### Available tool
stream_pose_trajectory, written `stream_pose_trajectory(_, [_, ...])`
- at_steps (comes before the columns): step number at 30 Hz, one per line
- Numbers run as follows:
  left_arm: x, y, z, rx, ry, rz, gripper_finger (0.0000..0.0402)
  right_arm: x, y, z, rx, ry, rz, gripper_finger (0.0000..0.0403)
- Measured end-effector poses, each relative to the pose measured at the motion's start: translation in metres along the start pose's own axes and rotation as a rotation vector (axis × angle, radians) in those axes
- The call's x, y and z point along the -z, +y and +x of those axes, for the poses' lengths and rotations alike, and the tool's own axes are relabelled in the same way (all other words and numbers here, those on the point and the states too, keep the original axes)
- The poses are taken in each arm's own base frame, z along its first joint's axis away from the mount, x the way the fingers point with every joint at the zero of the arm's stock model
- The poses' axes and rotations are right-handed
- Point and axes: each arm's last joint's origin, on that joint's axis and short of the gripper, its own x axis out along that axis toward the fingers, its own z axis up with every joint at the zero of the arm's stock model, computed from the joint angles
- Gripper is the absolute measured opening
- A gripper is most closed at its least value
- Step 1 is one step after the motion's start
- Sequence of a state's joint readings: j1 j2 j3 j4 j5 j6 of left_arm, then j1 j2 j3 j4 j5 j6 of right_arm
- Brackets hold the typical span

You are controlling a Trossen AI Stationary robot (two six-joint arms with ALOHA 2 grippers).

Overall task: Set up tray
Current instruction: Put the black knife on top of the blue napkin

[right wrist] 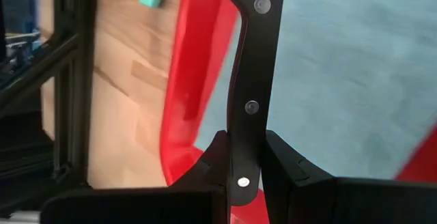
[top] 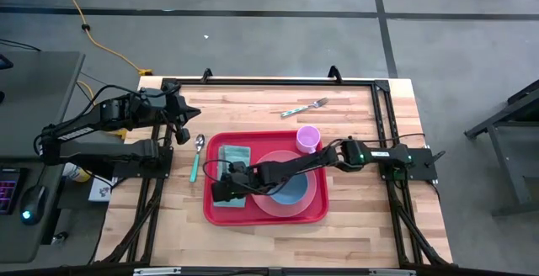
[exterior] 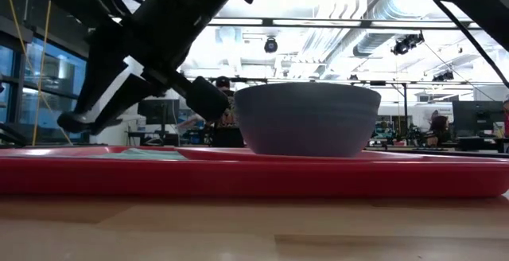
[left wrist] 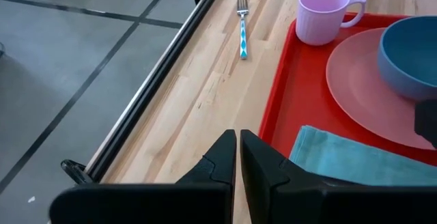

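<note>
Glossy red plastic tray point(top: 221, 214) on matt wooden table point(top: 354, 225).

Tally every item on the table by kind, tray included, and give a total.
Tray: 1
Plate: 1
Bowl: 1
Mug: 1
Napkin: 1
Spoon: 1
Fork: 1
Total: 7

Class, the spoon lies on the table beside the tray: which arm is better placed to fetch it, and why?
Probably the left: its claw waits over bare wood near the spoon, while the right claw reaches across the tray over the napkin.
</note>
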State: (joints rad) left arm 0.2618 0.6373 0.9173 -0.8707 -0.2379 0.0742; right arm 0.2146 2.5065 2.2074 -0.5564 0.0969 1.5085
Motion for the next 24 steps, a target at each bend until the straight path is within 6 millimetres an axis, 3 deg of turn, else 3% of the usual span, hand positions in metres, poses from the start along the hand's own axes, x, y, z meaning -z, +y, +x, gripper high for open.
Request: stream_pose_trajectory(24, [0.0, 0.0, 0.0, 0.014, -0.002, -0.001, 0.0053, 0.004, -0.012, -0.001, 0.132, -0.003, 0.115, 0.003])
